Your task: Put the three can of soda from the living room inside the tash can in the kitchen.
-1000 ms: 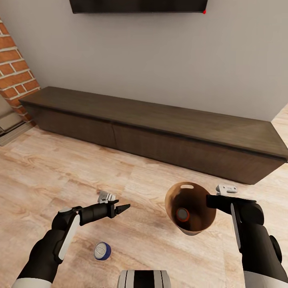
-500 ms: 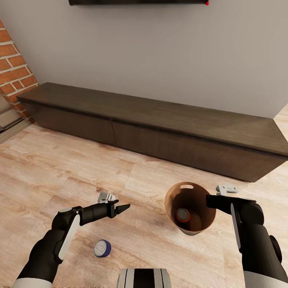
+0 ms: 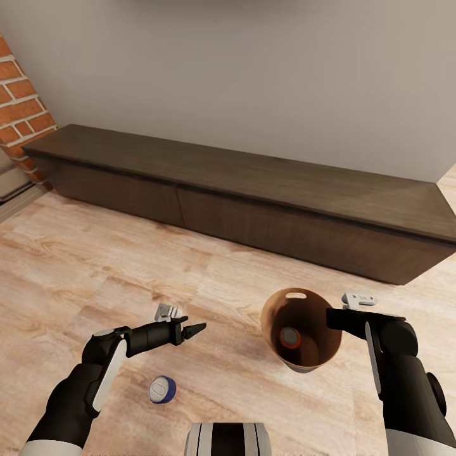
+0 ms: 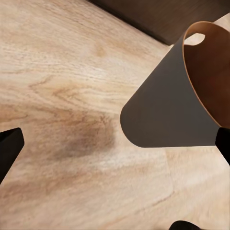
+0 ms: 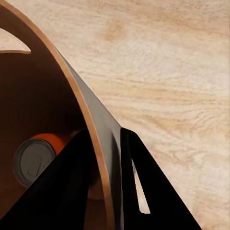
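The right gripper (image 5: 106, 158) pinches the rim of the trash can (image 3: 304, 310), 1 finger inside and 1 outside the wall, carrying it above the wood floor (image 3: 95, 266) with 1 orange soda can (image 3: 290, 337) lying at its bottom. The left gripper (image 3: 193, 329) hangs spread and empty. A blue-sided can (image 3: 163, 389) lies on the floor near the robot's base. Carrying it well means keeping the bin upright and the pinch firm, so nothing spills.
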{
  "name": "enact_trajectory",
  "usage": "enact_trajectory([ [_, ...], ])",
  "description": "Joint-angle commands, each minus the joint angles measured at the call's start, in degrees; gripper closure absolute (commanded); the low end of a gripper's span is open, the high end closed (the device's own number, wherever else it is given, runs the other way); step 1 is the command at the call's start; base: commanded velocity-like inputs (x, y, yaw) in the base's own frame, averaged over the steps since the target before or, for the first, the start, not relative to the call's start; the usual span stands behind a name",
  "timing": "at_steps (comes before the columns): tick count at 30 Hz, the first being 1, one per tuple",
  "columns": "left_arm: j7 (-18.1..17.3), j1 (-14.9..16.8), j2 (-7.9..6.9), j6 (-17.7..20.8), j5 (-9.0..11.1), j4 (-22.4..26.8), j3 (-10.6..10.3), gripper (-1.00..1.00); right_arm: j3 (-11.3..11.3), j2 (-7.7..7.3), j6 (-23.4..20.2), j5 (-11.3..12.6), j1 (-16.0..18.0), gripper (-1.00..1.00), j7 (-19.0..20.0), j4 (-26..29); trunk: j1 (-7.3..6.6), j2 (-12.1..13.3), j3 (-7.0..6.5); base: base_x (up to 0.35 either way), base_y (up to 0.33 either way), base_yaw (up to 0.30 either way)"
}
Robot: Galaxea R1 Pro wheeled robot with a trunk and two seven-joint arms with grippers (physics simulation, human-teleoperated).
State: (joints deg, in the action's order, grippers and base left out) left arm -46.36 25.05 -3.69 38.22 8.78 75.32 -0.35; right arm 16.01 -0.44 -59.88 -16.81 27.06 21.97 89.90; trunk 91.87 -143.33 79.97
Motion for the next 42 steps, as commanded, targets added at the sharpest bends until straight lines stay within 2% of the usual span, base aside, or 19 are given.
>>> enact_trajectory([
  [1,0.02,0.0,0.0,0.0,0.01,0.0,0.0,-1.0,-0.02,0.0,-0.12,0.9,0.01,1.0,0.0,0.01,-0.01,0.0,0.09,0.0,0.0,0.0],
  [17,-0.04,0.0,0.0,0.0,-0.01,0.0,0.0,-1.0,0.17,-0.16,-0.12,0.9,0.01,1.0,0.0,0.01,-0.01,0.0,1.37,0.0,0.0,0.0],
  [20,-0.04,0.0,0.0,-0.03,0.0,0.0,0.0,-1.0,0.38,-1.34,0.01,0.9,0.01,1.0,0.02,0.04,-0.01,0.0,1.43,0.0,0.0,0.0],
  [23,-0.04,0.0,0.0,-0.05,-0.01,0.0,0.0,-1.0,0.88,-3.65,0.23,0.94,0.01,1.0,0.09,0.15,-0.01,0.0,1.45,0.0,0.0,0.0],
  [26,-0.04,0.0,0.0,-0.06,-0.01,0.0,0.0,-1.0,1.04,-4.72,0.4,1.1,0.01,1.0,0.63,0.19,-0.01,0.0,1.45,0.0,0.0,0.0],
  [32,-0.04,0.0,0.0,-0.07,0.0,0.0,0.0,-1.0,1.09,-5.03,1.93,1.28,0.01,1.0,2.94,0.24,-0.01,0.0,1.46,0.0,0.0,0.0],
  [42,-0.04,0.0,0.0,-0.07,0.01,0.0,0.0,-1.0,1.04,-4.97,3.28,1.33,0.01,1.0,3.51,0.2,-0.01,0.0,1.46,0.0,0.0,0.0],
])
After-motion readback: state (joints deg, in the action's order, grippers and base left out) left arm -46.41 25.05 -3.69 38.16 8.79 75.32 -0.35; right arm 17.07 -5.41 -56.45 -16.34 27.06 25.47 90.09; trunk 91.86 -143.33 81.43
